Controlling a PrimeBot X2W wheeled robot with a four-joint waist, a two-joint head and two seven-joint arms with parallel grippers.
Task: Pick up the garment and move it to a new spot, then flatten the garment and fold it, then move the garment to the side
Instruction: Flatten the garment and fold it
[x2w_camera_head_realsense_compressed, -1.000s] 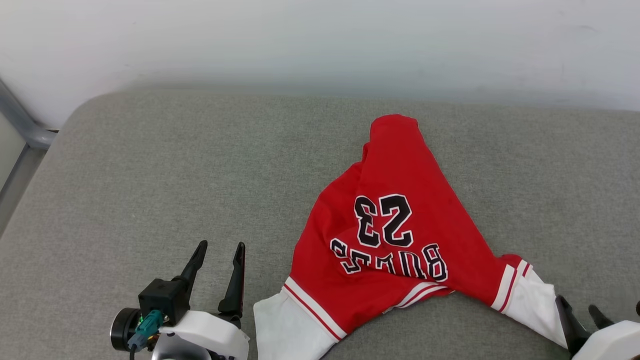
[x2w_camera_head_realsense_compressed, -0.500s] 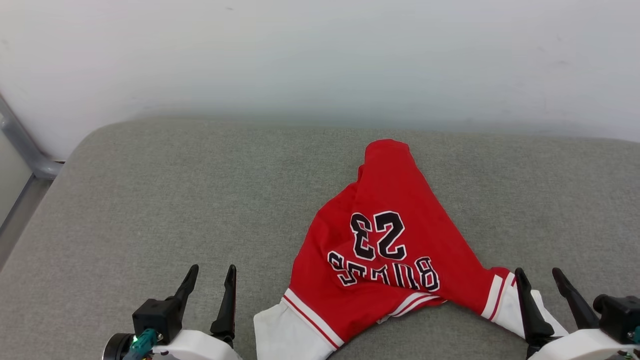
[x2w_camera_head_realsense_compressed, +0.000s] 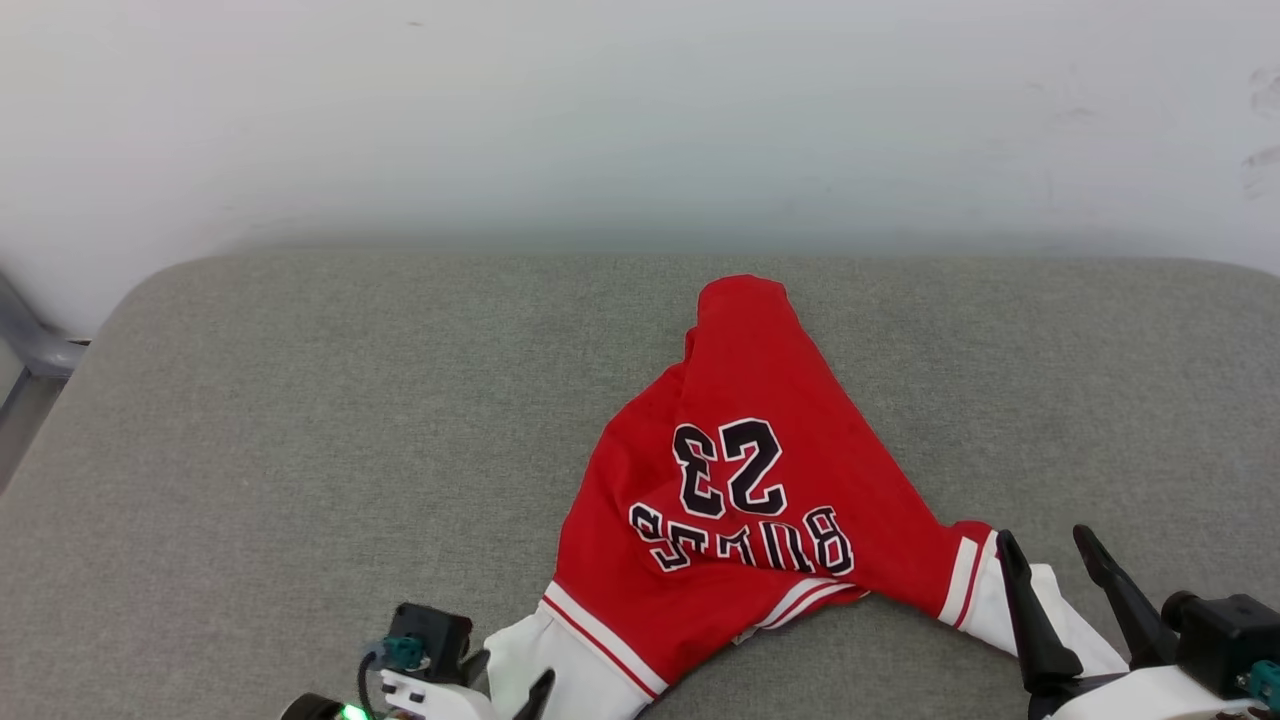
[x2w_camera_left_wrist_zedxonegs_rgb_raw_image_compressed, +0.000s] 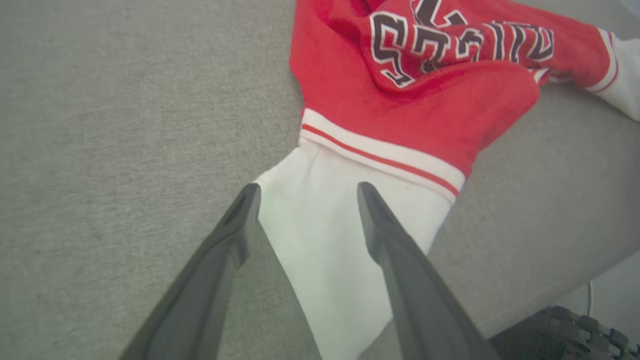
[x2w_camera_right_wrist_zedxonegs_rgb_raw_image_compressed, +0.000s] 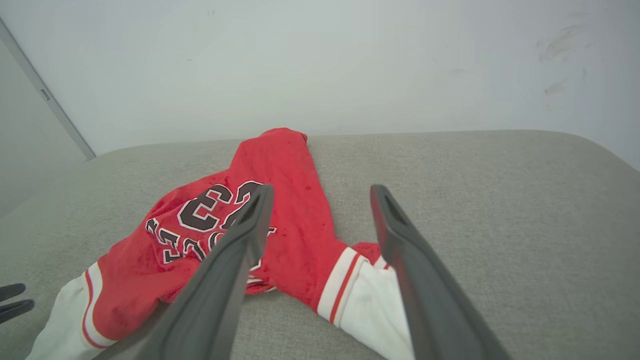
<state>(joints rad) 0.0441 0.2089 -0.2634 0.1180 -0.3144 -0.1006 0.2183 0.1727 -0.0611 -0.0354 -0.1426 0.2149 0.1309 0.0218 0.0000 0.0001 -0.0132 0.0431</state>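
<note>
The garment (x2w_camera_head_realsense_compressed: 760, 440) is a red jersey with black "23" lettering, lying rumpled on the grey cushion with both white sleeves toward me. My left gripper (x2w_camera_left_wrist_zedxonegs_rgb_raw_image_compressed: 307, 187) is open, its fingers straddling the left white sleeve (x2w_camera_left_wrist_zedxonegs_rgb_raw_image_compressed: 325, 235) just short of the striped trim. In the head view it sits low at the bottom edge (x2w_camera_head_realsense_compressed: 510, 685). My right gripper (x2w_camera_head_realsense_compressed: 1045, 535) is open too, hovering over the right white sleeve (x2w_camera_right_wrist_zedxonegs_rgb_raw_image_compressed: 370, 305), which shows between its fingers (x2w_camera_right_wrist_zedxonegs_rgb_raw_image_compressed: 322, 189). Neither gripper holds any cloth.
The grey cushion (x2w_camera_head_realsense_compressed: 300, 450) stretches wide to the left and right of the jersey, with a pale wall (x2w_camera_head_realsense_compressed: 600, 120) behind it. A metal frame (x2w_camera_head_realsense_compressed: 30, 350) stands at the far left. The cushion's front edge (x2w_camera_left_wrist_zedxonegs_rgb_raw_image_compressed: 550, 280) drops off near the left sleeve.
The head camera has shifted. My left gripper has swung right and down onto the left sleeve. My right gripper has risen over the right sleeve. The garment lies as before.
</note>
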